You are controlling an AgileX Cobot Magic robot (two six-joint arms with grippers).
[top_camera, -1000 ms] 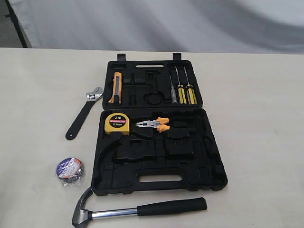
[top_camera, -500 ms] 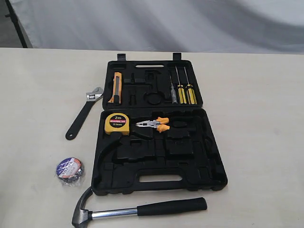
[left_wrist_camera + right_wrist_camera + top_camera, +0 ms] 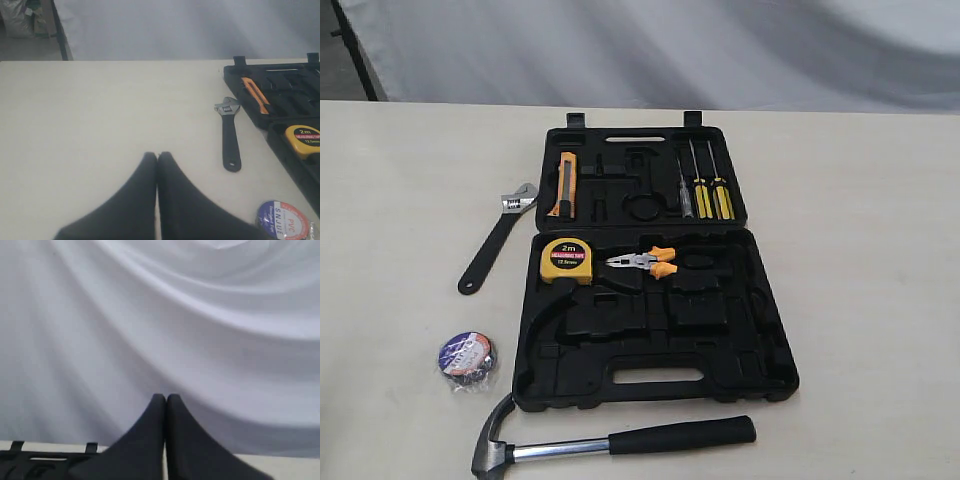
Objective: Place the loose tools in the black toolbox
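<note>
Packing looks unstarted: left gripper (image 3: 157, 155), right gripper (image 3: 166, 397), jaws pressed together; left must open over the black silver-jawed adjustable wrench (image 3: 229, 135).

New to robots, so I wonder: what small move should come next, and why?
Probably open the left hand and reach toward the silver-jawed black adjustable wrench: that hand is shut and empty, and the wrench lies loose beside the open black moulded-plastic toolbox.
</note>
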